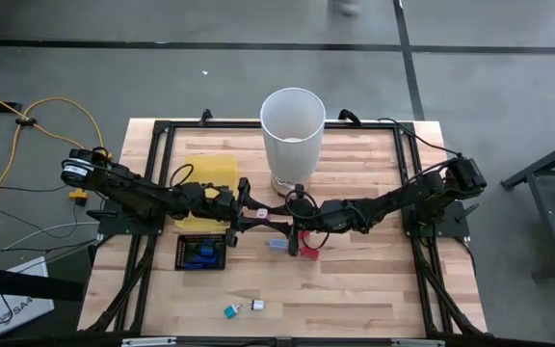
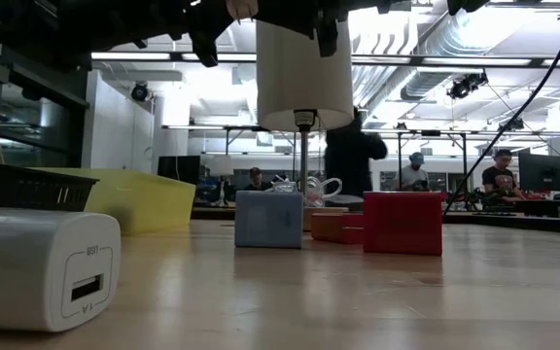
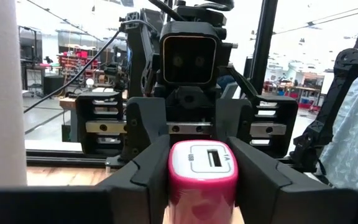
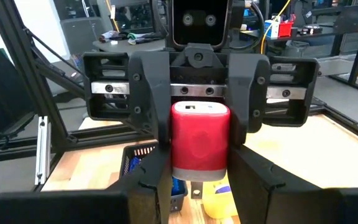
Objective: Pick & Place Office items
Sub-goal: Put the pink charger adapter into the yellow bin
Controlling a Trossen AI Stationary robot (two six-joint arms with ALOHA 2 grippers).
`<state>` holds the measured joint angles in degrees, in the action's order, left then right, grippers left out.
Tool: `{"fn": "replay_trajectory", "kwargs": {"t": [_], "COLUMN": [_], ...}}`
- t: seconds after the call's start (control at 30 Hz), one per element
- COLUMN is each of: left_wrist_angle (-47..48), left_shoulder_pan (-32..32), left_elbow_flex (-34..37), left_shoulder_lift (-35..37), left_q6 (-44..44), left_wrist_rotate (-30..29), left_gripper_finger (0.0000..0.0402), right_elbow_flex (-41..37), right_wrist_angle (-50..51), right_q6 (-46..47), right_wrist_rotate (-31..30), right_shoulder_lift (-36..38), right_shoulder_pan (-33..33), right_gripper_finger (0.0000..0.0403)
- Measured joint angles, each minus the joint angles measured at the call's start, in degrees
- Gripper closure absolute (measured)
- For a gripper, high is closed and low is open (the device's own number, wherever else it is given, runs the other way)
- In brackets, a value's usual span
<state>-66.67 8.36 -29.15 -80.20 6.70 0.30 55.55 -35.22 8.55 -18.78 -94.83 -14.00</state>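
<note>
Just before the white lamp (image 1: 293, 135), both tools grip one pink charger (image 3: 202, 177); ease your right tool (image 1: 297, 224) off once your left tool (image 1: 258, 216) holds firm.

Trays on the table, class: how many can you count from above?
2. A yellow tray lies partly under the left arm; a black mesh tray sits beside it, holding blue pieces. The arms may hide more.

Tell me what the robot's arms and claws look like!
Both arms are dark, nearly black, built of jointed segments with thin black cables running along them. The left gripper and right gripper each have two chunky black fingers. Behind the fingers runs a silvery metal rail with screws, and a boxy little camera sits above it.
</note>
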Motion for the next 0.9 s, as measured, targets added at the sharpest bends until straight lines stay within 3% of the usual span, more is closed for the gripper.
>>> {"fn": "replay_trajectory", "kwargs": {"t": [0.7, 0.9], "left_wrist_angle": [0.11, -0.01], "left_shoulder_pan": [0.0, 0.0], "left_elbow_flex": [0.02, 0.02], "left_shoulder_lift": [0.0, 0.0], "left_q6": [-0.65, 0.13], "left_wrist_rotate": [0.1, 0.27], "left_gripper_finger": [0.0272, 0.0273], "right_elbow_flex": [0.0, 0.0], "right_wrist_angle": [-0.01, 0.44], "right_q6": [-0.72, -0.98], "right_wrist_rotate": [0.26, 0.85], "right_shoulder_lift": [0.0, 0.0], "right_shoulder_pan": [0.0, 0.0], "right_gripper_finger": [0.0287, 0.026]}}
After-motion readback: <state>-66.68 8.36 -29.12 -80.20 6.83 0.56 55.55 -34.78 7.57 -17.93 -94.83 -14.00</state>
